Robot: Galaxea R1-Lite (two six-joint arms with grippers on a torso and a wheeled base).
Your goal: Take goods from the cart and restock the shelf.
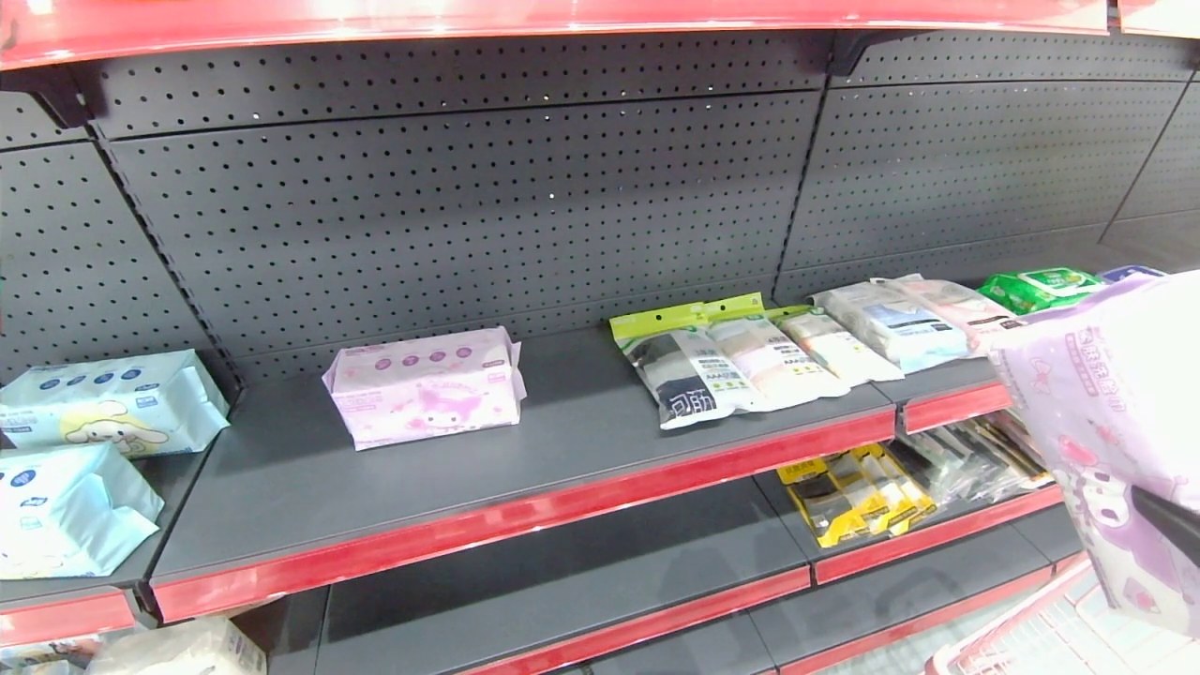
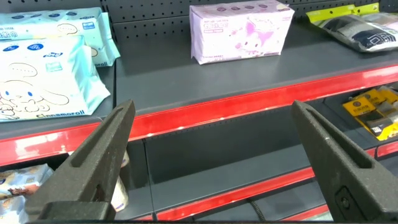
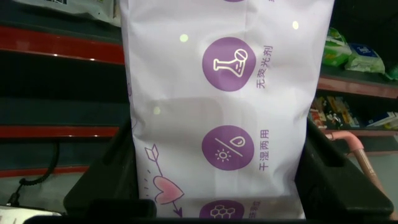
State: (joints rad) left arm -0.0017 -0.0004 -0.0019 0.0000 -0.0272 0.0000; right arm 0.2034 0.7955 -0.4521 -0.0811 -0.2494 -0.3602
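Note:
A lavender tissue pack (image 1: 1116, 412) with cartoon print hangs at the right, in front of the shelf and above the cart (image 1: 1031, 628). My right gripper (image 3: 224, 186) is shut on it, one dark finger (image 1: 1167, 520) showing against its lower part. In the right wrist view the pack (image 3: 227, 106) stands upright between both fingers. A pink tissue pack (image 1: 422, 384) lies on the grey middle shelf (image 1: 562, 441). My left gripper (image 2: 211, 155) is open and holds nothing, below the shelf's red front edge, facing the pink pack (image 2: 241, 30).
Light blue tissue packs (image 1: 103, 403) lie on the shelf at the left. Bagged goods with green headers (image 1: 712, 361) and more packets (image 1: 900, 323) lie to the right. Yellow packets (image 1: 853, 492) sit on the lower shelf. Bare shelf lies around the pink pack.

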